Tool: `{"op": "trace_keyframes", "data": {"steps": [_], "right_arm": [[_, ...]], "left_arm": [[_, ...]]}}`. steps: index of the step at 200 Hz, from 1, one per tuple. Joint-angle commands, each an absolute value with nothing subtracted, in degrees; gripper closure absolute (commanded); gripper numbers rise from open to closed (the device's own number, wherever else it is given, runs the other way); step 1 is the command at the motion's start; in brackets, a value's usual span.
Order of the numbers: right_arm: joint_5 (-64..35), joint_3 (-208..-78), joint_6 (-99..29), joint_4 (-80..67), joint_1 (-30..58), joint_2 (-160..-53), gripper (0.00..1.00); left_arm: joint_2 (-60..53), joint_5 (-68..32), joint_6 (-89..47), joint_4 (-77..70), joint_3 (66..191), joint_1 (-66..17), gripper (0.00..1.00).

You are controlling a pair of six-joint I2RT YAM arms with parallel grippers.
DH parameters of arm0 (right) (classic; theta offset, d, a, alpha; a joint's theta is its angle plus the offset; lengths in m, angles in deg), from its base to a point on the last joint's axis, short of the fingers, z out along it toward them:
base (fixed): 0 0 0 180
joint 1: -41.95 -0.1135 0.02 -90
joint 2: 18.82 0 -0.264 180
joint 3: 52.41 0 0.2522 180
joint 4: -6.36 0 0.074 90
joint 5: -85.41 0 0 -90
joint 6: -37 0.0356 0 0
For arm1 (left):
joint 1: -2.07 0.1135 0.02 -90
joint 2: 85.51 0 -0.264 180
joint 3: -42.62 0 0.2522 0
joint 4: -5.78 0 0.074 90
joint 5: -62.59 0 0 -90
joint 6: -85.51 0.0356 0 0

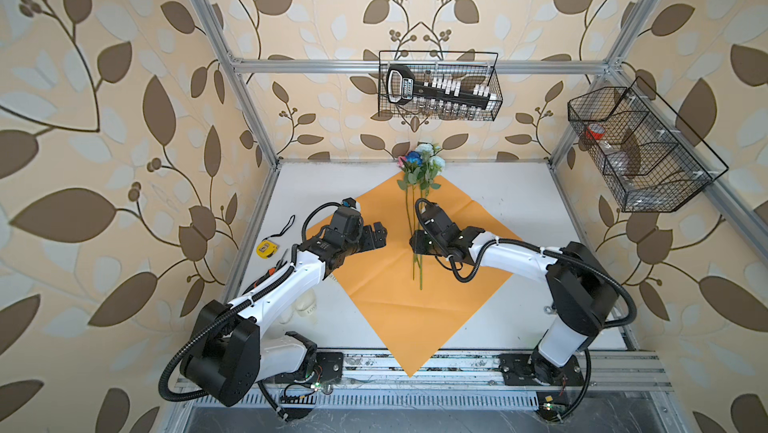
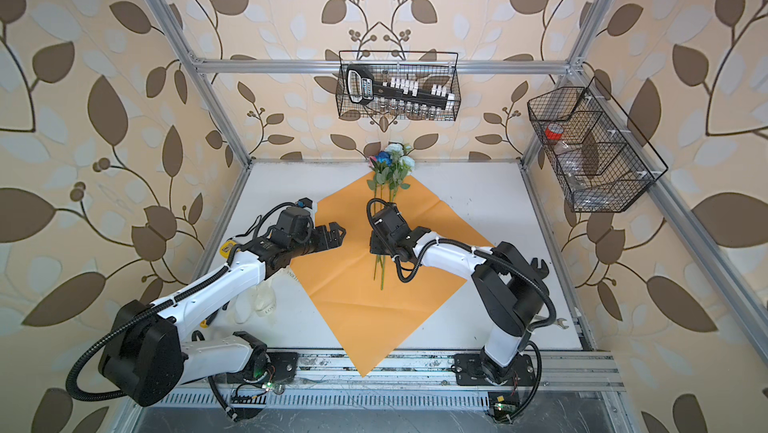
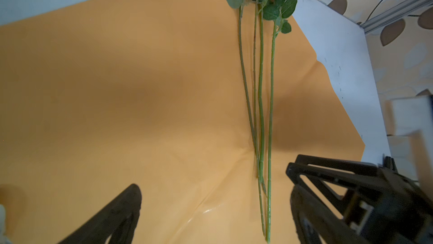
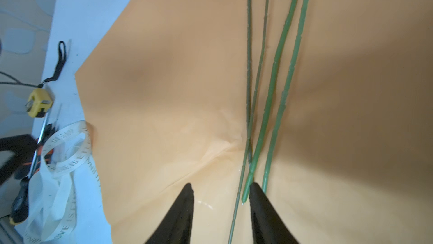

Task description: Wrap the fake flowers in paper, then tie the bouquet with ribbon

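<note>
Bouquet of fake flowers [image 1: 417,177] stems partly hidden under right gripper [image 4: 221,185], jaws apart, empty. Left gripper [image 3: 213,179] wide. Ribbon [image 4: 70,162] lettering mostly unreadable.

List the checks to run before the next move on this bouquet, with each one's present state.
1. Bouquet of fake flowers lying on the orange wrapping paper: ok.
2. Left gripper open and empty: ok.
3. Right gripper open above the stems: ok.
4. Paper wrapped round the stems: not ok, lies flat.
5. Ribbon tied on: not ok, loose on the table beside the paper.
6. Right fingers clear of stems: ok.
</note>
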State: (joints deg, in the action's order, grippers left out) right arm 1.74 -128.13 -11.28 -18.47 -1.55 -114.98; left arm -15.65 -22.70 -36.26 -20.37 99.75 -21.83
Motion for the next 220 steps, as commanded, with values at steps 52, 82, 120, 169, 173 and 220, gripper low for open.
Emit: {"op": "trace_keyframes", "data": {"steps": [52,82,120,169,173,220], "right_arm": [[10.48,-110.12,-16.62,-23.39,-8.75,-93.85,0.34],[9.60,-103.70,-16.09,-23.44,-9.14,-86.26,0.24],[8.27,-98.33,-10.54,-26.88,-14.65,-80.80,0.20],[11.58,-95.65,-3.37,-29.66,-22.64,-80.51,0.19],[11.58,-95.64,-3.22,-29.64,-22.63,-80.78,0.19],[11.48,-96.45,-4.69,-27.58,-22.58,-83.06,0.18]], "left_arm": [[-31.47,-11.39,-50.96,-43.25,89.41,-21.22,0.01],[-36.72,-3.77,-56.62,-42.05,82.41,-22.37,0.01],[-39.93,-1.45,-60.17,-41.88,77.42,-24.51,0.01],[-37.42,3.45,-63.44,-34.75,70.07,-27.34,0.02],[-36.96,4.03,-63.89,-32.91,69.39,-27.53,0.03],[-33.31,5.55,-62.75,-17.92,68.90,-29.93,0.05]]}}
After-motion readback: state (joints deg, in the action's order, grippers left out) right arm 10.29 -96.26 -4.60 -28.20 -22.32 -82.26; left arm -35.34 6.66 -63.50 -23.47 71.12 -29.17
